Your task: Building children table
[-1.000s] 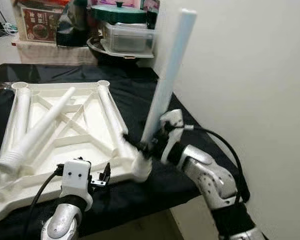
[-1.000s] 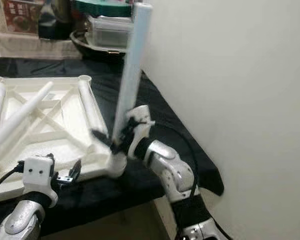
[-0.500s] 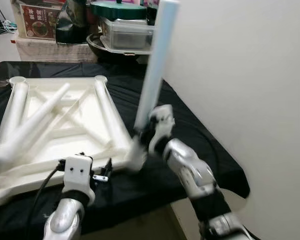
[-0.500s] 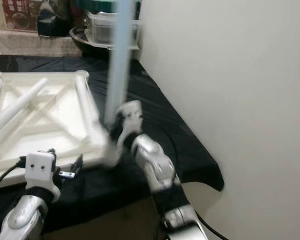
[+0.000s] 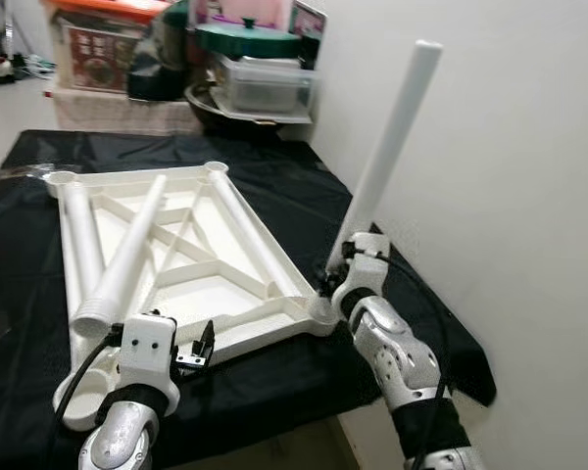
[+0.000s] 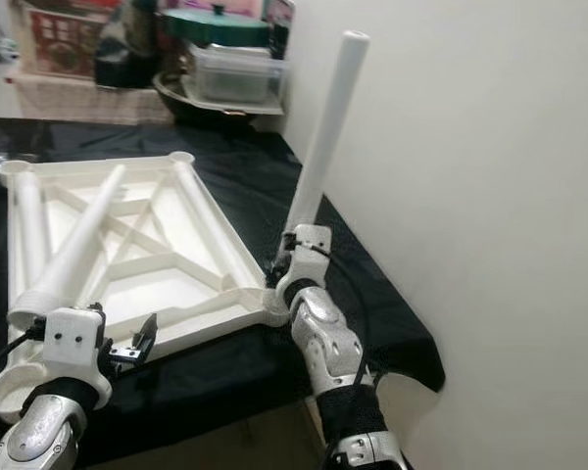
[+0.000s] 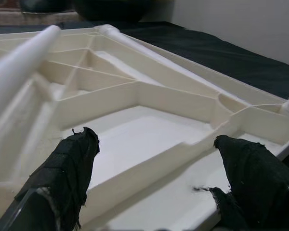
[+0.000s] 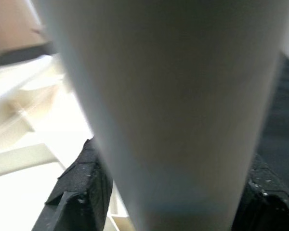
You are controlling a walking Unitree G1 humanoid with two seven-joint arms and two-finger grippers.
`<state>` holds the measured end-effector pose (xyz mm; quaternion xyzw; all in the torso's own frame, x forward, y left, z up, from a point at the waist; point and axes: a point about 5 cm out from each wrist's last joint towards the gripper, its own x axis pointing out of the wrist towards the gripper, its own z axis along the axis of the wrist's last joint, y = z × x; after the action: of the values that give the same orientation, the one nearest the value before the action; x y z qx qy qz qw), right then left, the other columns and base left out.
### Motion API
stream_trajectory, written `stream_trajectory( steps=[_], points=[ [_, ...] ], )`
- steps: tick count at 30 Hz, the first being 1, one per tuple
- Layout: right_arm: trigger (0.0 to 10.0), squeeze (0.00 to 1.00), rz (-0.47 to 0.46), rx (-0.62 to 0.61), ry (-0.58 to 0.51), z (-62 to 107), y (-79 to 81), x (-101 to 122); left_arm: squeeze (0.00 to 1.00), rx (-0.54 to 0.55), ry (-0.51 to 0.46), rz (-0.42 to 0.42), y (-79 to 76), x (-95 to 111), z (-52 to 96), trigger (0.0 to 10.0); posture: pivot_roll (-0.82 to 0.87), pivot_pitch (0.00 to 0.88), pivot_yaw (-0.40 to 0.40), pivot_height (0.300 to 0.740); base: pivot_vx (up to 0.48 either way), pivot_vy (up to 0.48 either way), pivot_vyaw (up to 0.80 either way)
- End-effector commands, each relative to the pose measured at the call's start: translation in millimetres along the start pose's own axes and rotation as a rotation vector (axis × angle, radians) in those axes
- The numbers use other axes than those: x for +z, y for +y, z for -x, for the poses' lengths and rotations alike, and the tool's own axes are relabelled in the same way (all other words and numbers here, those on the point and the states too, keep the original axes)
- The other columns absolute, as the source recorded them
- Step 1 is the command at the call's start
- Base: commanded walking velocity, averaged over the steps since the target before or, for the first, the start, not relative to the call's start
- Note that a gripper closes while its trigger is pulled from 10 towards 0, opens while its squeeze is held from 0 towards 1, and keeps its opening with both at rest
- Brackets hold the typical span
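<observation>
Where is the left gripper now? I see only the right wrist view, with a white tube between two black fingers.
Observer: The left gripper hovers at the near edge of the upturned tabletop, fingers open.
Operator: Does my tube stand in a socket?
Observer: The tube leans up from the near right corner socket; whether it is seated, I cannot tell.
Operator: Are other legs there?
Observer: One loose leg lies across the tabletop's ribs.
</observation>
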<state>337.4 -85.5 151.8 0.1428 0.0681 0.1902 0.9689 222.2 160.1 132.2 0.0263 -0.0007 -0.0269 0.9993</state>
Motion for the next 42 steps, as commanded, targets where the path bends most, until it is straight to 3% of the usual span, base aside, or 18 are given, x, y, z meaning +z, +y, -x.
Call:
stream_trajectory(
  steps=[1, 7, 12, 13, 14, 15, 17, 19, 20, 22, 25, 28, 29, 34, 36, 39, 40, 42],
  points=[
    [10.0, 0.00, -0.001, 0.272, -0.021, -1.0, 34.2, 11, 0.00, -0.014, 0.006, 0.002, -3.9, -1, -1.3, 10.0, 0.19, 0.000, -0.184, 0.740, 0.000, 0.000, 0.00],
    [10.0, 0.00, 0.085, 0.760, -0.010, 33.1, 67.0, 20, 0.00, -0.011, 0.004, 0.003, -3.4, 0, -1.8, 10.0, 0.18, 0.000, -0.185, 0.740, 0.000, 0.000, 0.00],
    [10.0, 0.00, 0.163, 0.941, 0.058, 48.4, 74.3, 8, 0.00, -0.010, 0.002, 0.004, -3.6, 0, -1.7, 10.0, 0.19, 0.000, -0.188, 0.740, 0.000, 0.000, 0.00],
    [5.9, 0.00, 0.175, 0.916, 0.071, 44.1, 73.7, 3, 0.00, -0.008, 0.001, 0.003, -3.4, 0, -1.8, 10.0, 0.19, 0.000, -0.192, 0.740, 0.000, 0.000, 0.00],
    [5.9, 0.00, 0.175, 0.916, 0.071, 44.1, 73.7, 3, 0.00, -0.008, 0.001, 0.003, -3.4, 0, -1.8, 10.0, 0.19, 0.000, -0.192, 0.740, 0.000, 0.000, 0.00],
    [0.0, 0.00, 0.192, 0.797, 0.087, 31.6, 67.5, -2, 0.00, -0.005, 0.001, 0.003, -2.9, 1, -1.8, 10.0, 0.19, 0.000, -0.192, 0.740, 0.000, 0.000, 0.00],
    [0.0, 0.00, 0.210, 0.591, 0.114, 13.7, 54.7, -7, 0.00, -0.002, 0.000, 0.002, -2.5, 1, -1.8, 10.0, 0.20, 0.000, -0.193, 0.740, 0.000, 0.000, 0.00],
    [0.0, 0.00, 0.210, 0.591, 0.114, 13.7, 54.7, -7, 0.00, -0.002, 0.000, 0.002, -2.5, 1, -1.8, 10.0, 0.20, 0.000, -0.193, 0.740, 0.000, 0.000, 0.00],
    [0.0, 0.00, 0.143, 0.032, 0.145, -10.9, 8.4, -10, 0.00, 0.000, 0.001, 0.001, -2.0, 0, -1.4, 10.0, 0.19, 0.000, -0.190, 0.740, 0.000, 0.000, 0.00],
    [0.0, 0.00, 0.055, -0.325, 0.134, -8.6, -25.2, -12, 0.00, -0.002, 0.003, 0.000, -1.9, 0, -0.7, 10.0, 0.19, 0.000, -0.188, 0.740, 0.000, 0.000, 0.00],
    [0.0, 0.00, 0.048, -0.408, 0.123, -5.2, -31.4, -12, 0.00, -0.003, 0.004, 0.000, -2.0, 0, -0.5, 10.0, 0.19, 0.000, -0.188, 0.740, 0.000, 0.000, 0.00],
    [0.0, 0.00, 0.059, -0.325, 0.144, -2.9, -7.9, -15, 0.00, -0.007, 0.008, 0.001, -2.8, -1, -0.2, 10.0, 0.18, 0.000, -0.178, 0.740, 0.000, 0.000, 0.00],
    [10.0, 0.00, 0.065, -0.284, 0.143, -2.7, 0.2, -15, 0.00, -0.009, 0.009, 0.002, -3.3, -2, -0.1, 10.0, 0.18, 0.000, -0.178, 0.740, 0.000, 0.000, 0.00],
    [10.0, 0.00, 0.068, -0.202, 0.105, -3.8, 11.6, -9, 0.00, -0.012, 0.009, 0.004, -4.0, -2, -0.1, 10.0, 0.18, 0.000, -0.180, 0.740, 0.000, 0.000, 0.00],
    [10.0, 1.00, 0.045, -0.075, 0.052, -4.6, 17.0, 2, 0.00, -0.009, 0.008, 0.004, -3.7, -2, -0.3, 10.0, 0.18, 0.000, -0.185, 0.740, 0.000, 0.000, 0.00],
    [10.0, 1.00, 0.041, -0.027, 0.030, -5.5, 19.7, 6, 0.00, -0.008, 0.008, 0.005, -3.6, -2, -0.4, 10.0, 0.18, 0.000, -0.185, 0.740, 0.000, 0.000, 0.00],
    [10.0, 0.00, 0.021, 0.178, 0.009, -6.5, 35.8, 16, 0.00, -0.007, 0.007, 0.005, -3.3, -2, -0.7, 10.0, 0.19, 0.000, -0.186, 0.740, 0.000, 0.000, 0.00],
    [10.0, 0.00, 0.018, 0.247, 0.000, -6.3, 42.0, 20, 0.00, -0.007, 0.006, 0.005, -3.2, -2, -0.7, 10.0, 0.19, 0.000, -0.186, 0.740, 0.000, 0.000, 0.00]
  ],
)
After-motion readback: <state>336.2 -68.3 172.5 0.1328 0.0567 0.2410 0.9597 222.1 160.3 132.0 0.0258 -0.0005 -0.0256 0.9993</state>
